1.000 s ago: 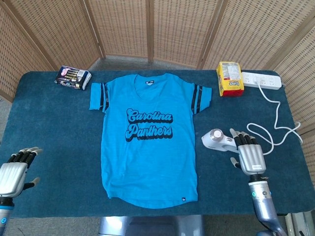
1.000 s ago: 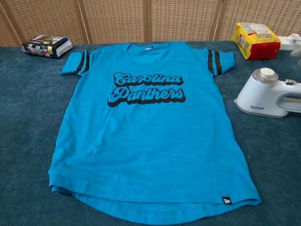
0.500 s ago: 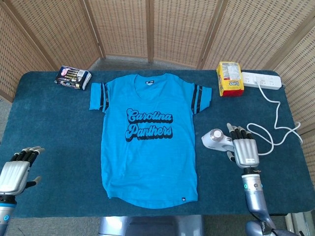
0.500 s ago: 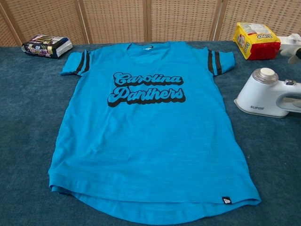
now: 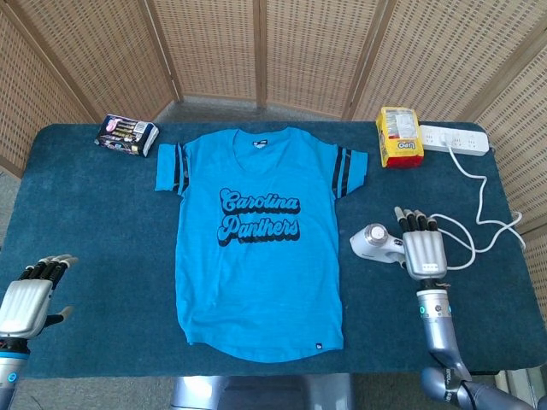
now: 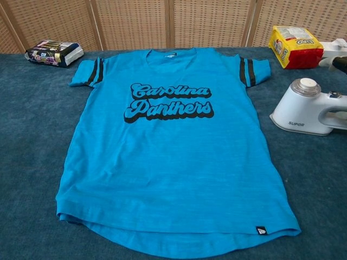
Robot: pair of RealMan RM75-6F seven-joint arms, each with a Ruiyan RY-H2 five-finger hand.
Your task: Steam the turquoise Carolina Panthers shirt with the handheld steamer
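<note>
Steaming not yet begun: the steamer is not lifted.
Head view: right robot hand (image 5: 424, 249), fingers extended, covers the white handheld steamer (image 5: 373, 242) handle; grip unclear. Left robot hand (image 5: 31, 295) hovers open, far left. Chest view: turquoise Carolina Panthers shirt (image 6: 172, 146) lies flat on the blue tabletop (image 6: 320, 179), beside the steamer.

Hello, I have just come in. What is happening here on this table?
A two-armed robot is getting ready to steam a turquoise shirt, which lies flat on the blue table. The white steamer stands to the side of the shirt, not yet lifted. The right hand is over its handle with fingers extended; a grip is not visible. The left hand waits open at the table's near edge.
</note>
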